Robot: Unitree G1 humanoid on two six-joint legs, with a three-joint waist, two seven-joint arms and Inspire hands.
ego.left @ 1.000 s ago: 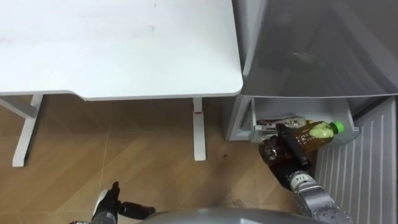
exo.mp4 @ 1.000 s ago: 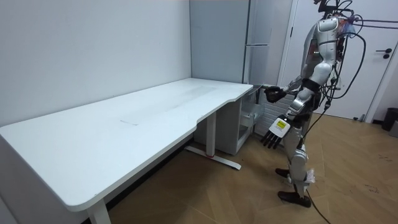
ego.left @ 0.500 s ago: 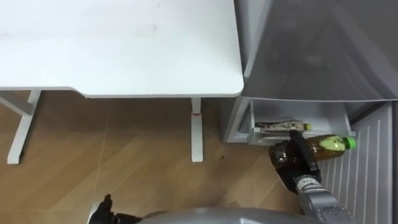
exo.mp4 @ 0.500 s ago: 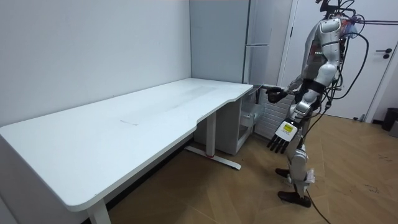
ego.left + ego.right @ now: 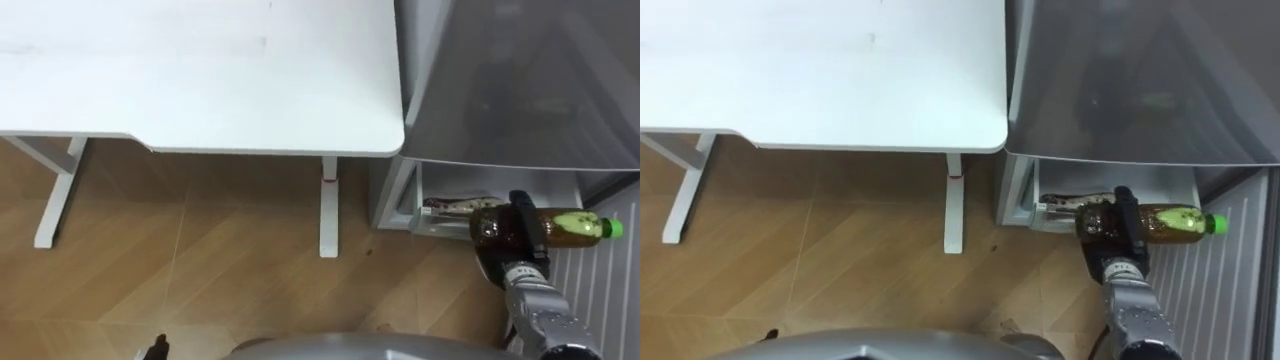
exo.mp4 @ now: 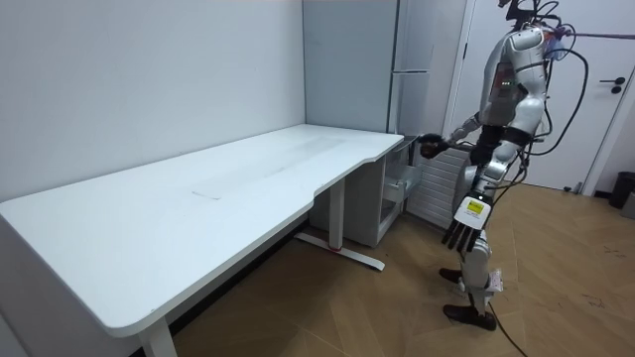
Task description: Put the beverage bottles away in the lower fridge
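Left hand hangs by the robot's thigh, fingers straight and slightly spread, holding nothing; only its tip shows at the bottom edge of the left eye view. White table is bare, its right front corner almost touching the grey fridge. Table leg stands on the wood floor. The lower fridge compartment is open, with one drink lying on its side inside. Right hand is stretched out in front of that opening, fingers curled round a bottle of tea. The bottle is held level, green cap pointing right, outside the compartment at its front right corner, above the edge of a ribbed white panel. Robot stands upright facing the fridge, beyond the table's right end.
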